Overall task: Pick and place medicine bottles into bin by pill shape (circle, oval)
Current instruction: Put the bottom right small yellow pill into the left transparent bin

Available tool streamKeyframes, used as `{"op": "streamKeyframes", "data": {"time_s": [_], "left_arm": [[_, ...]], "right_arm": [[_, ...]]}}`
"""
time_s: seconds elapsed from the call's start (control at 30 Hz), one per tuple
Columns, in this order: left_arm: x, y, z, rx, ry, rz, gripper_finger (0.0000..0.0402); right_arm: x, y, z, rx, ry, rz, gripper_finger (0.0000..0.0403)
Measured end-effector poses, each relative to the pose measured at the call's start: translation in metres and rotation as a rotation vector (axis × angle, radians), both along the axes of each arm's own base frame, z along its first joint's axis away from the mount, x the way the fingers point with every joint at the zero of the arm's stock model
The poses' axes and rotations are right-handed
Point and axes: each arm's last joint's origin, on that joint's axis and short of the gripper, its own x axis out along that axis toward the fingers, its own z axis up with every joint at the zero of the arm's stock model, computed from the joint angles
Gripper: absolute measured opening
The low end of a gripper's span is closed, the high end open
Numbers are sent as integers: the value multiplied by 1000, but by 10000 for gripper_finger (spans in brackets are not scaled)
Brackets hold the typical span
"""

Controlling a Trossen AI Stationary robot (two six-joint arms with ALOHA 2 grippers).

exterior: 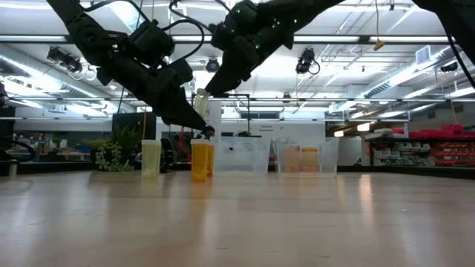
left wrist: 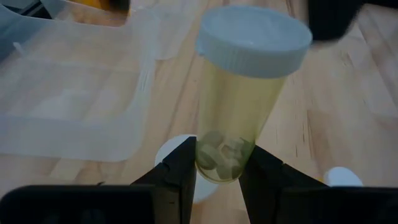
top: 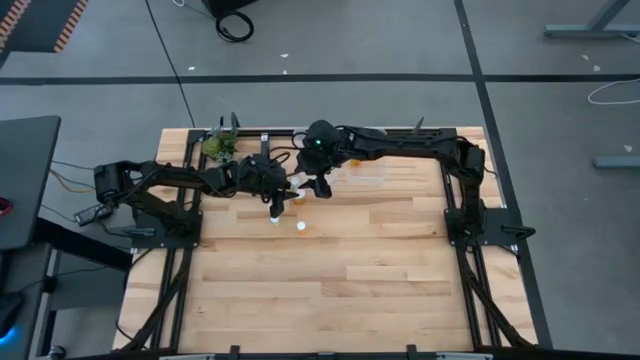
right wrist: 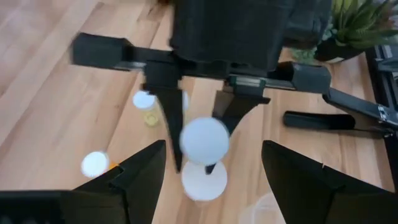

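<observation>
Left gripper (left wrist: 217, 177) is clamping the base of a pale pill bottle (left wrist: 239, 112), lifting it cap-outward for handover. Right gripper (right wrist: 208, 168) is waiting spread, facing its white cap (right wrist: 204, 140), bin (left wrist: 74, 118) alongside.

Pale capped bottle (left wrist: 239, 106) tilted, three upright bottles (exterior: 201, 160)

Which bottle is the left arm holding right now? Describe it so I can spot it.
Start at the green plant at the table's far edge; to its right the two arms meet. The pale yellow bottle is pinched at its base between the left gripper fingers, white cap pointing at the right gripper. Its neighbours stand on the table.
</observation>
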Motion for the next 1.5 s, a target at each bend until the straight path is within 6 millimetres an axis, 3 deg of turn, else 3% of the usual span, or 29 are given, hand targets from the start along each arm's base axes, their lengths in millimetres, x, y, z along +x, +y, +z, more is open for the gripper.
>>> {"op": "streamKeyframes", "data": {"time_s": [0.1, 0.7, 1.5], "left_arm": [[0, 0, 0, 9, 2, 7, 110], [3, 2, 6, 55, -64, 0, 110], [4, 2, 8, 64, -79, 2, 110]], "right_arm": [[0, -2, -10, 7, 2, -3, 271], [5, -2, -5, 21, -72, 16, 268], [6, -2, -4, 14, -81, 19, 175]]}}
